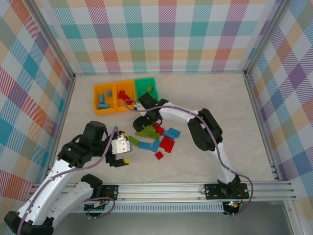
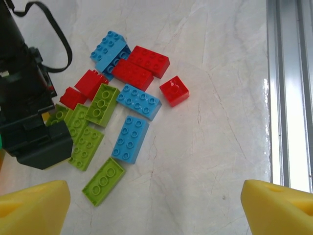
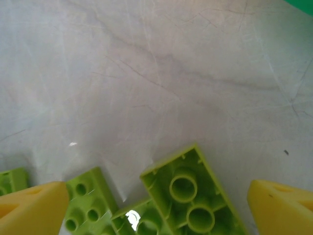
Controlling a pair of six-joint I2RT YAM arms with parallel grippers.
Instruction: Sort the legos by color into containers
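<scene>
Hovering wide open, empty, the right tool (image 3: pixel 156 205) frames a lime brick (image 3: pixel 190 196), surely light, stiff, slick: best pinched across its long sides.

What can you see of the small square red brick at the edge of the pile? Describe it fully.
The small red brick is square, glossy plastic, with four round studs facing up. It lies flat on the pale marbled table, slightly askew, at the pile's edge. A blue brick sits close beside it; whether they touch is unclear.
</scene>
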